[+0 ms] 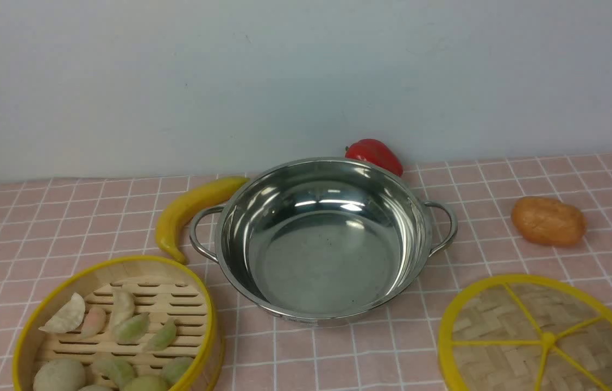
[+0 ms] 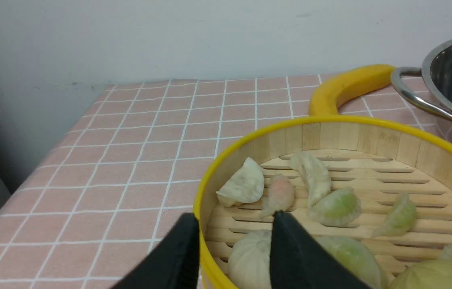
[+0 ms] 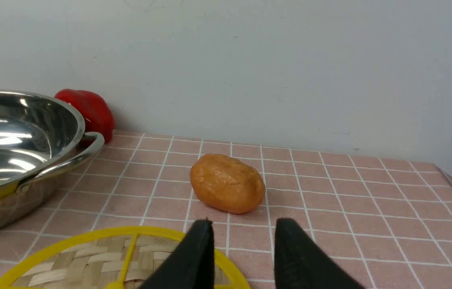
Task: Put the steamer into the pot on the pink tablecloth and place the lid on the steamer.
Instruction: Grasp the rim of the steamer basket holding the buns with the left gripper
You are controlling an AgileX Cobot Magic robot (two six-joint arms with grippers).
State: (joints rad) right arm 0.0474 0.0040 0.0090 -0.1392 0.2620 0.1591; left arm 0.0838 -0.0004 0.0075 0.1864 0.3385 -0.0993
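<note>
The steamer [image 1: 137, 259], a bamboo basket with yellow rims and several dumplings and buns inside, sits on the pink tablecloth [image 1: 39, 228] at the front left. The empty steel pot [image 1: 327, 255] stands in the middle. The lid [image 1: 506, 326] lies flat at the front right. Neither gripper shows in the front view. My left gripper [image 2: 234, 218] is open, and the steamer's near rim [image 2: 330, 119] is lower than its jaws. My right gripper [image 3: 242, 224] is open short of the lid's [image 3: 89, 261] far edge. The pot shows in the left wrist view [image 2: 450, 68] and the right wrist view [image 3: 17, 132].
A yellow banana [image 1: 191, 209] lies against the pot's left handle. A red pepper [image 1: 375, 155] sits behind the pot by the wall. A brown potato [image 1: 548, 220] lies to the right, beyond the lid. The cloth ends at the table's left edge [image 2: 49, 152].
</note>
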